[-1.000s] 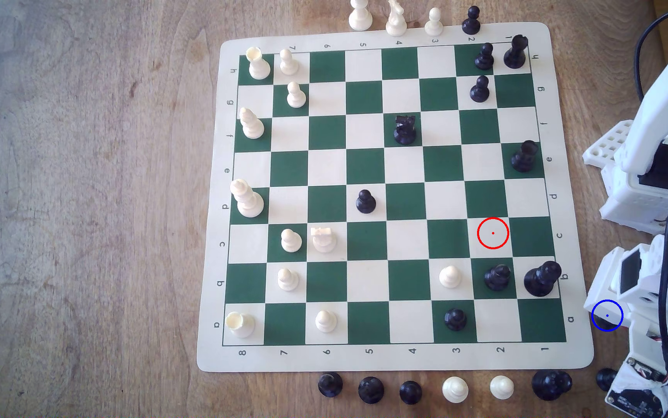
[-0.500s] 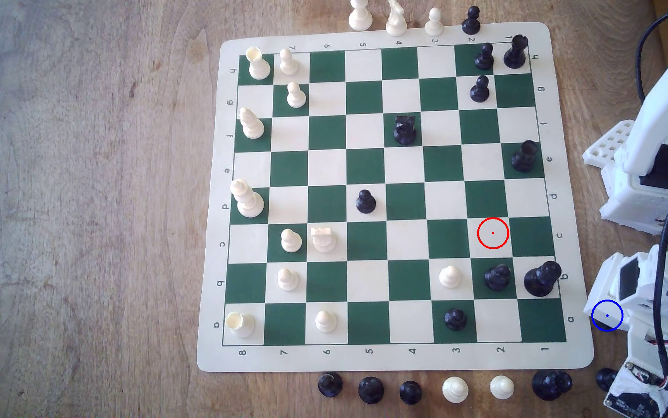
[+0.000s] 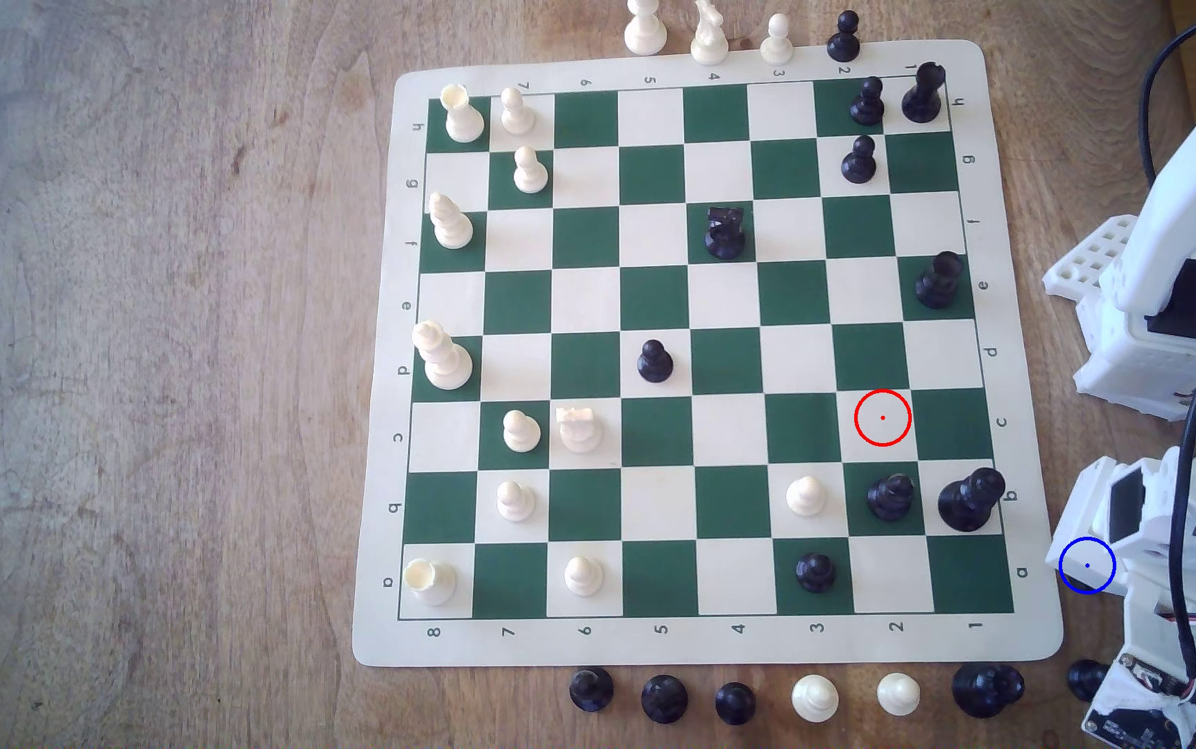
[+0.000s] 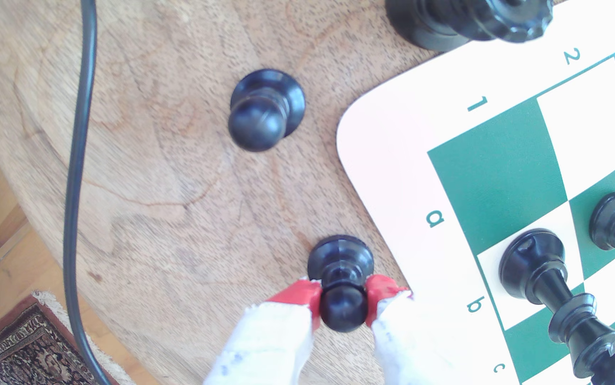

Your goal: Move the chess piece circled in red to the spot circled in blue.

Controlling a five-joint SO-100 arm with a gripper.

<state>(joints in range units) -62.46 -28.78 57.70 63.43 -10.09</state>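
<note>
Landmark: chess mat corner (image 4: 357,148) at a1. Bare wood beside it, open toward the table edge. Obstacles: black pawn (image 4: 265,107) off the corner, tall black piece (image 4: 465,20) by file 2, cable (image 4: 76,177) well apart.

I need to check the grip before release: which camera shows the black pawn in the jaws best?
The wrist view: the black pawn stands on the wood beside the mat, red-tipped jaws either side of its head. In the exterior view the arm covers it at the blue ring.
</note>
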